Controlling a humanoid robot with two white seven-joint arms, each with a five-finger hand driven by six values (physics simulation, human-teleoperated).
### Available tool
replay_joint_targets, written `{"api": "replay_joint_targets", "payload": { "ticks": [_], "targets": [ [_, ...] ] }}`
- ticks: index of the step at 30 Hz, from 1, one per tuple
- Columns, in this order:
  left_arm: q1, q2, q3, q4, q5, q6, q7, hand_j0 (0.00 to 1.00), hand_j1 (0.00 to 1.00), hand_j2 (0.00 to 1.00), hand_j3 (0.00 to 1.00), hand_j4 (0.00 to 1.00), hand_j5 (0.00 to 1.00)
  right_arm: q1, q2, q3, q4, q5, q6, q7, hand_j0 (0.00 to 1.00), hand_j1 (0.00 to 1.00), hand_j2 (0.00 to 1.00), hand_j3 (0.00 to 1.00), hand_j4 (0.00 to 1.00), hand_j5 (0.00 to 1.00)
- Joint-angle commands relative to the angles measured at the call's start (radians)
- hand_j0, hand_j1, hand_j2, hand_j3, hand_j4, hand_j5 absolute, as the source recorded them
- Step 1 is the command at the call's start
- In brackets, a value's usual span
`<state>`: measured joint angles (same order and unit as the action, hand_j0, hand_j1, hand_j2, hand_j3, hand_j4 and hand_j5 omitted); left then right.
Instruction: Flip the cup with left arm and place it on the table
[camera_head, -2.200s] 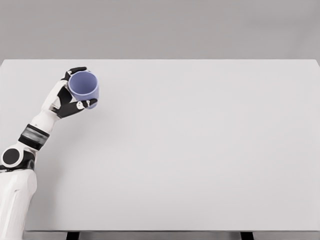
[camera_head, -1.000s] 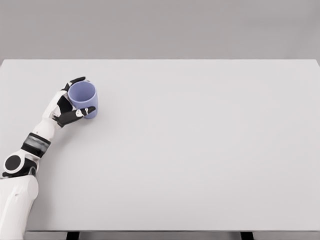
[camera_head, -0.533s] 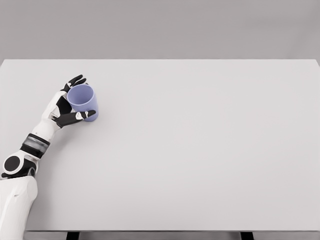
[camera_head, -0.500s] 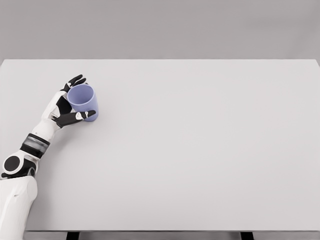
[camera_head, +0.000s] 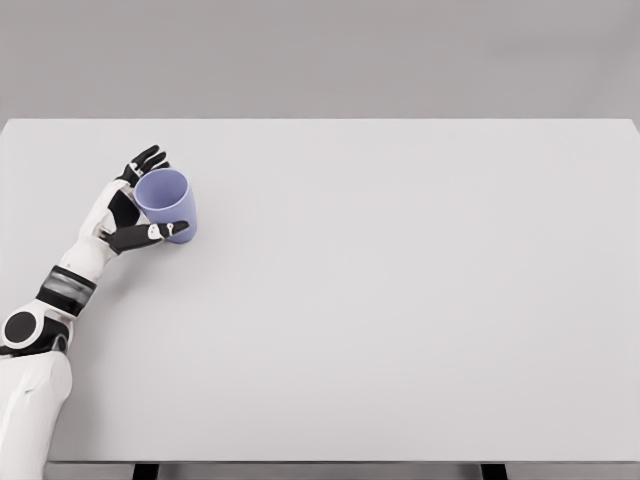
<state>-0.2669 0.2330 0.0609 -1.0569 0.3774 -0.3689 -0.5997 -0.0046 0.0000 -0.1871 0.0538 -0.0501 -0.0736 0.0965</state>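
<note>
A lilac cup (camera_head: 172, 208) stands upright on the white table (camera_head: 400, 300) near its left edge, with its mouth facing up. My left hand (camera_head: 163, 192) sits around the cup's left side. The fingers (camera_head: 146, 158) are spread and lifted off the far rim. The thumb (camera_head: 160, 232) stretches along the cup's near side, close to its base, and I cannot tell if it touches. The left arm comes in from the lower left corner. My right arm is out of view.
The table's left edge is out of view beside my forearm (camera_head: 70, 285). The far edge lies a short way behind the cup.
The cup has come down from a raised hold to stand on the table. My left fingers have since spread away from its rim, and the wrist has drawn back slightly to the left.
</note>
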Motion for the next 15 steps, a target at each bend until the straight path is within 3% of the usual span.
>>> {"api": "replay_joint_targets", "payload": {
  "ticks": [1,15],
  "targets": [
    [0.000,0.002,0.000,-0.003,0.008,-0.002,0.000,1.00,1.00,1.00,1.00,1.00,1.00,0.000,0.000,0.000,0.000,-0.001,0.000,0.000,1.00,1.00,1.00,1.00,1.00,1.00],
    [0.037,0.057,0.034,-0.063,0.015,-0.005,0.000,1.00,1.00,1.00,1.00,1.00,1.00,0.000,0.000,0.000,0.000,-0.001,0.000,0.000,1.00,1.00,1.00,1.00,1.00,1.00]
  ]
}}
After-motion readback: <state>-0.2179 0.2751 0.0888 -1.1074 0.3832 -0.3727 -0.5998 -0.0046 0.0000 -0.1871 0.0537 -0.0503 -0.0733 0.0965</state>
